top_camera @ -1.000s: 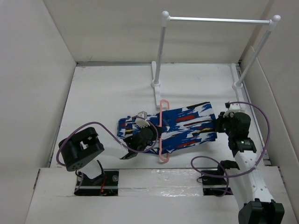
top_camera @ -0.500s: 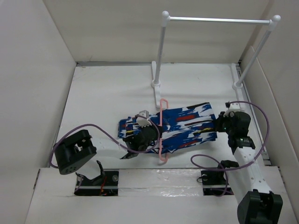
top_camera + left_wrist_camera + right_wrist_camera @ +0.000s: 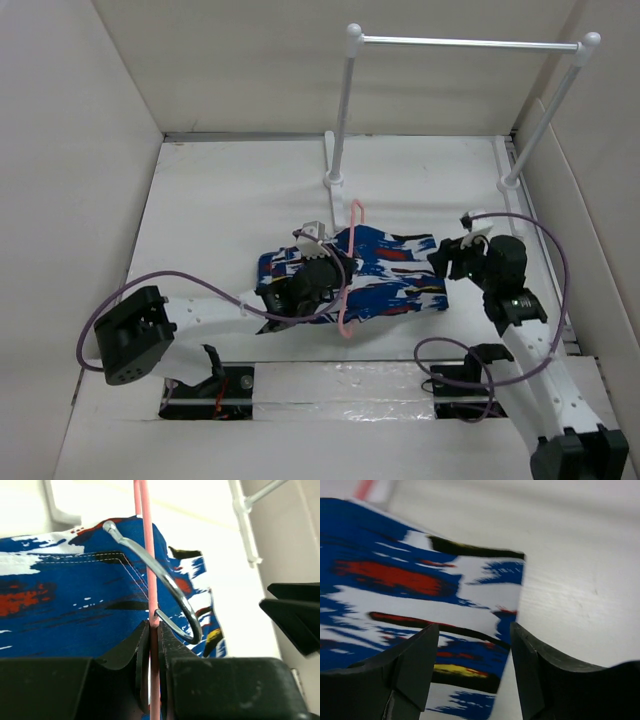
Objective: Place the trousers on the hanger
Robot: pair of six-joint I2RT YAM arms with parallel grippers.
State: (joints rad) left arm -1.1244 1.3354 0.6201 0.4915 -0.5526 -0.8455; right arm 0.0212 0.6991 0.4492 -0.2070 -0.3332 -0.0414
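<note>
While the soft royal-blue trousers splashed with white, red, black and yellow point(image 3: 395, 275) are partly lifted off the white tabletop point(image 3: 220, 200) at the centre of the overhead frame, their long axis is running left to right, sloping a little downward toward the right. The thin pink triangular clothes hanger point(image 3: 348, 262) is crossing that axis almost at right angles, reaching from just below the foot of the white-posted rack point(image 3: 340, 110) down to the trousers' lower edge. The fabric is passing through the hanger.

The left gripper point(image 3: 150, 630) is sitting over the left part of the trousers, its jaws pressing together on the pink wire. In its wrist view the small metal hook point(image 3: 165, 580) is curving away over the blue cloth just beyond them.

The right gripper point(image 3: 472, 630) is moving fast at the right end of the trousers with its jaws standing apart and holding nothing. In its wrist view the cloth's end edge is showing in the gap between them, while the rest of the garment is stretching off to the upper left.

Judging from this layout, the right arm is the nearer one to the free end. Any feeding of that end would be running leftward along the long axis, toward the hanger the left arm is gripping.
</note>
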